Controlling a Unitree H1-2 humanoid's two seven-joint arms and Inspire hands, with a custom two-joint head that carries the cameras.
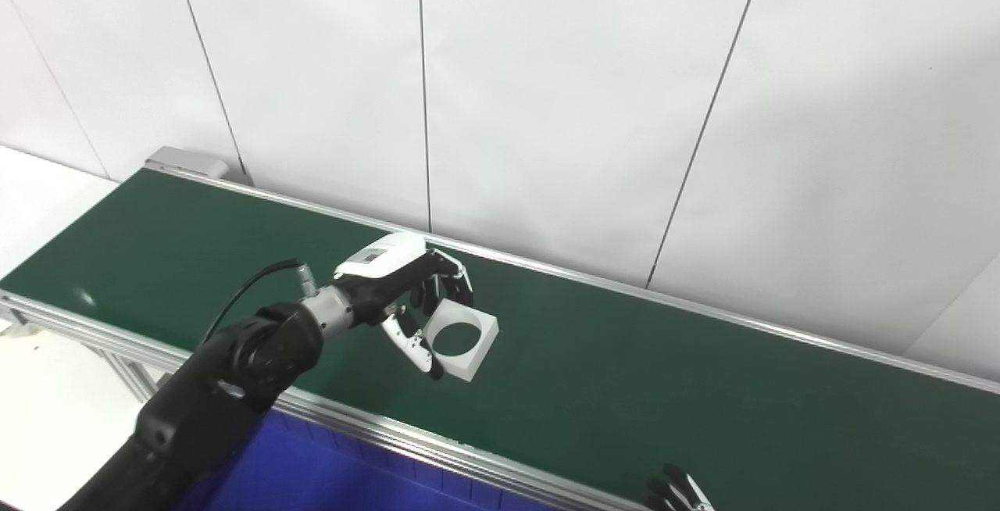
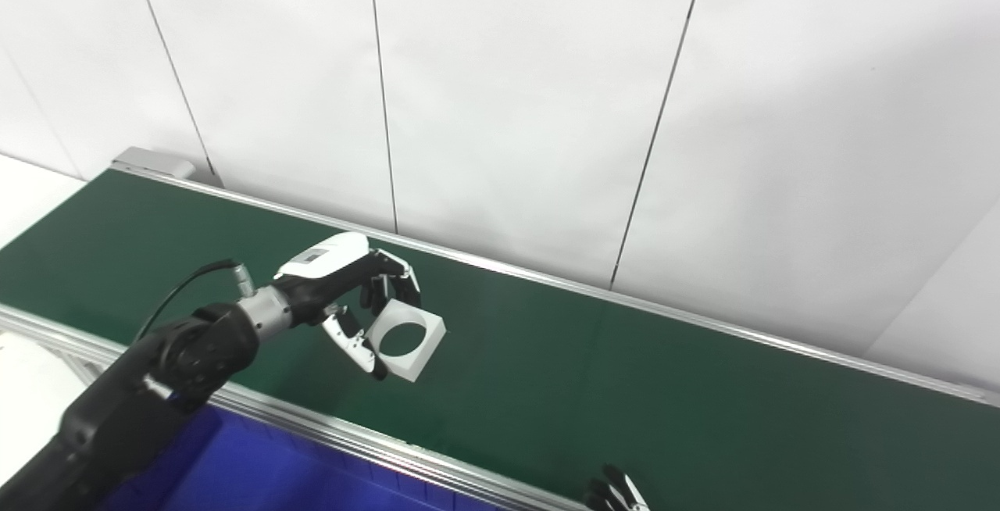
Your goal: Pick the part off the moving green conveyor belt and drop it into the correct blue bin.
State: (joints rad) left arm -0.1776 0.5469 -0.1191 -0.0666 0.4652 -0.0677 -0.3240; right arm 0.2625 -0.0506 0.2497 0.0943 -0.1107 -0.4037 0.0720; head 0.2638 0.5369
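Observation:
A white square part point(image 1: 462, 339) with a round hole through it sits tilted over the green conveyor belt point(image 1: 703, 386). My left hand point(image 1: 406, 292) reaches in from the lower left and is shut on the part point(image 2: 406, 339), fingers on its far edge and thumb point(image 1: 414, 347) on its near edge. Of my right hand point(image 1: 678, 493) only dark fingertips show at the bottom edge, right of centre. The blue bin point(image 1: 312, 472) lies below the belt's near rail, under my left arm.
The belt runs diagonally from upper left to lower right, with aluminium rails point(image 1: 437, 441) on both sides. White wall panels point(image 1: 547, 89) rise right behind the far rail. A white surface point(image 1: 39, 394) lies at the far left.

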